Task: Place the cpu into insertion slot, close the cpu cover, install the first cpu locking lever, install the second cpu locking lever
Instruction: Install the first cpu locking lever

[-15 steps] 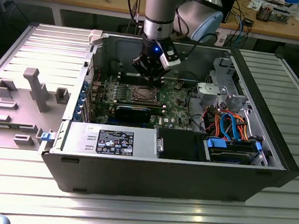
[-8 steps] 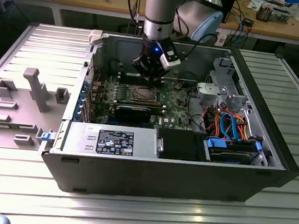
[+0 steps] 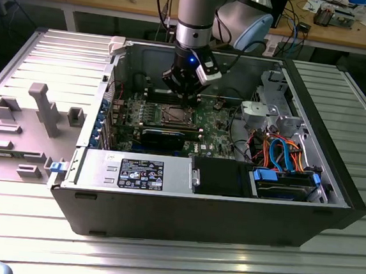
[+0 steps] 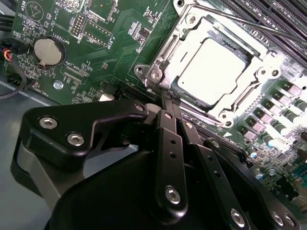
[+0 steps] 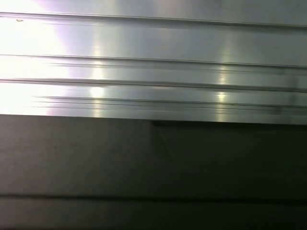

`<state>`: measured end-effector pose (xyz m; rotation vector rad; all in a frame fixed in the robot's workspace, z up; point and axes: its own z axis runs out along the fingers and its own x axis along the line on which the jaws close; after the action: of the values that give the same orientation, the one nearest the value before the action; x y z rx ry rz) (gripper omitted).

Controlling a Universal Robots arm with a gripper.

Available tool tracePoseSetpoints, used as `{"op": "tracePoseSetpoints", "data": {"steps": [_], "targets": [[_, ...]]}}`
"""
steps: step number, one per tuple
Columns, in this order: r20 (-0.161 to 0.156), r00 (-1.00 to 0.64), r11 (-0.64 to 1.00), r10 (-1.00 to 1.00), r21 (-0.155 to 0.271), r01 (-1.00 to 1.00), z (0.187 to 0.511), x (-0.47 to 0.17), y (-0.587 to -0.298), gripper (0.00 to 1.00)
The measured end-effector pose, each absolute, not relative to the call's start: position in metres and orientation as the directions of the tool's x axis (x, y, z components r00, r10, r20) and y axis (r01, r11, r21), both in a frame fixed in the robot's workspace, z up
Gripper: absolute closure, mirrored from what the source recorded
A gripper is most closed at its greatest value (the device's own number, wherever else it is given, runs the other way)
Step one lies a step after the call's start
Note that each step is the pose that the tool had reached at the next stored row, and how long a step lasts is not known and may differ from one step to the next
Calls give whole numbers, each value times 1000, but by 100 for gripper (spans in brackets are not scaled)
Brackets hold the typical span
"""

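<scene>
In the exterior view my gripper [image 3: 185,99] reaches down into the open computer case, just above the far edge of the insertion slot [image 3: 174,115] on the green board. In the second wrist view the cpu [image 4: 216,72] lies flat in the slot, its pale silver top showing through the window of the cpu cover [image 4: 166,51]. The cover lies down over it. My gripper [image 4: 169,98] is shut, and its black fingertips sit at one corner of the socket frame. A thin metal lever rod [image 4: 249,22] runs along the socket's opposite side.
A long black graphics card [image 3: 164,135] lies just in front of the socket. The power supply [image 3: 138,171] and a drive cage with orange and blue cables [image 3: 284,152] fill the case's front and right. A grey parts fixture [image 3: 37,118] stands outside. A coin battery [image 4: 48,50] sits beside the socket.
</scene>
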<state>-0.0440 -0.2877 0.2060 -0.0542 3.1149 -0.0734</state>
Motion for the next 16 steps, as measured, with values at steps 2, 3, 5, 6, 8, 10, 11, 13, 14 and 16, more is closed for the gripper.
{"op": "tracePoseSetpoints", "data": {"steps": [2, 3, 5, 6, 8, 10, 11, 13, 14, 16], "targets": [[-24, -999, 998, -36, -52, -34, 205, -44, -288, 89], [-24, -999, 998, -36, -53, -34, 205, -44, -288, 89], [-24, -999, 998, -35, -54, -34, 205, -43, -288, 89], [-24, -999, 998, -35, -54, -34, 204, -43, -288, 89], [-23, -999, 998, -35, -54, -34, 204, -43, -288, 89], [-24, -999, 998, -35, -54, -34, 204, -43, -288, 89], [-24, -999, 998, -35, -54, -34, 203, -43, -288, 89], [-24, -999, 998, -35, -53, -34, 203, -43, -288, 89], [-24, -999, 998, -35, -53, -34, 202, -43, -288, 89], [-24, -999, 998, -35, -54, -34, 202, -43, -288, 89]]}}
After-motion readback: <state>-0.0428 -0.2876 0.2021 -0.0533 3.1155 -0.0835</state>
